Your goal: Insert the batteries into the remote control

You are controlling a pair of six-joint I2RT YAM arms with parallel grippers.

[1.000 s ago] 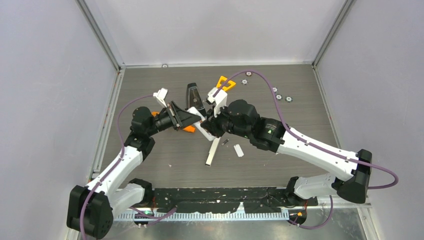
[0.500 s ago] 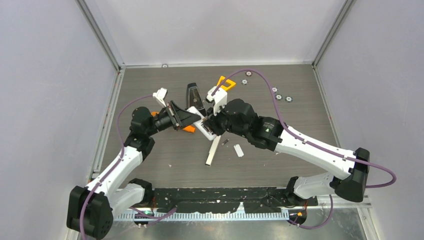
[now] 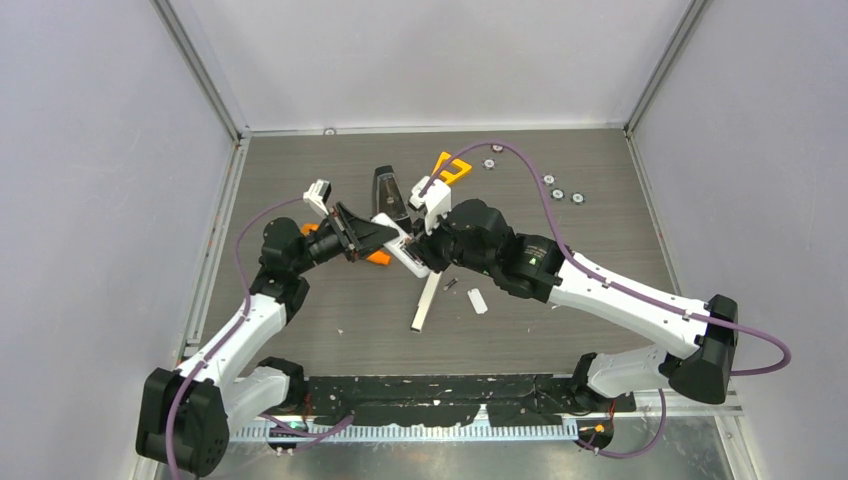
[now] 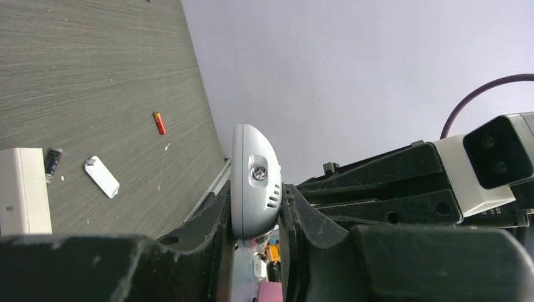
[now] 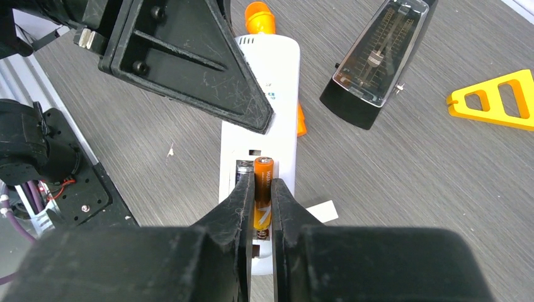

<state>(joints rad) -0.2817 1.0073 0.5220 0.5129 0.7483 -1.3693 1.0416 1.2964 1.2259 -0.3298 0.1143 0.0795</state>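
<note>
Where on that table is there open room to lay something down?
Bare: the far left corner of the table behind the left arm; the near strip between that arm and the spare remote; the right side past the silver discs. Crowded: the middle, with the metronome, yellow triangle and held remote.

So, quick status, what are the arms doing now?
Left gripper shut on white remote. Right gripper shut on orange battery over its open bay. Red battery loose on table. Nothing blocking.
</note>
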